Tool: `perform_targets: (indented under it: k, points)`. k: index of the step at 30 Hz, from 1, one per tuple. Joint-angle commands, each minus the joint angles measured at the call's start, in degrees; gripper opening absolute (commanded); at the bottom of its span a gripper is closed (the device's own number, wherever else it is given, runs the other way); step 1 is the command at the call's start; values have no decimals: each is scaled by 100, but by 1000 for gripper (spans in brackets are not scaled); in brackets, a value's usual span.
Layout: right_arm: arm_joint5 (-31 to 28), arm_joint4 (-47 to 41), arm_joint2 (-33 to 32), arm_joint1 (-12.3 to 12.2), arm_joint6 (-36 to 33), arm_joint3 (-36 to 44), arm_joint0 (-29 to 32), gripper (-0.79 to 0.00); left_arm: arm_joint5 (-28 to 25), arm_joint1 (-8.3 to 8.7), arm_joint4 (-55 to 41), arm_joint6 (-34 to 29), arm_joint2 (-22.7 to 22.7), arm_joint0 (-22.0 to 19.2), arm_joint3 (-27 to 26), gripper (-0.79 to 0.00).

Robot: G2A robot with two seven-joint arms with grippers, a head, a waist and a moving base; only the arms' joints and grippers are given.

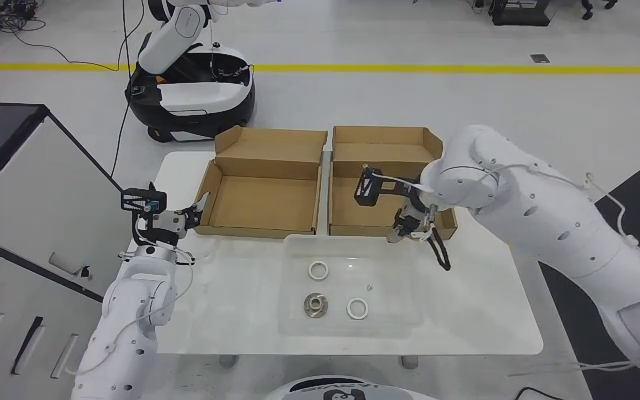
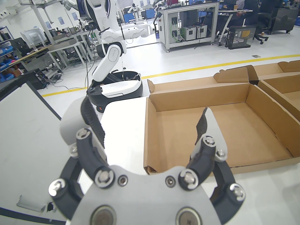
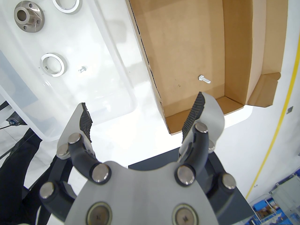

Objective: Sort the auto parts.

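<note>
Parts lie in two places on the table [image 1: 480,310]. In the clear tray [image 1: 400,300] at the near side you can see a grey metal flange [image 1: 315,303] and two pale rings. One ring [image 1: 318,270] sits just beyond the flange, toward the boxes. The other ring [image 1: 358,309] is beside the flange, toward the right arm. A small bolt [image 3: 82,69] rests on the tray floor near that second ring, apart from it.

Behind the tray stand two open cardboard boxes, side by side with a narrow gap between them. The left box [image 1: 262,200] shows a bare floor. The right box [image 3: 187,36] holds a single bolt [image 3: 204,79], lying on its side near one corner.

The right hand [image 3: 141,101] hangs above the strip of table between the tray and the right box. Its fingers are spread wide and hold nothing; from the wrist camera, one finger appears over the tray's corner and the other over the box's corner.

The left hand [image 2: 145,105] is just outside the left box, at its outer side wall and pointing toward the box. It is also spread wide and empty.
</note>
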State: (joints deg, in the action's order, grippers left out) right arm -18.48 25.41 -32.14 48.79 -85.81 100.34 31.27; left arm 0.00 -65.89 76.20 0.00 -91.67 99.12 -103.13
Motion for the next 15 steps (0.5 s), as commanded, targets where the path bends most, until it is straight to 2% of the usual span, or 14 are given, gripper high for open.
perform_targets:
  k: [1,10,15]
  points:
    - [-1,0,0,0,1,0,0,0,0,0,0,0,0,0,0,0]
    - [16,176,25,9,-15,170,-32,0,0,0,0,0,0,0,0,0]
    - [220,228,520,108,-219,501,-485,0,0,0,0,0,0,0,0,0]
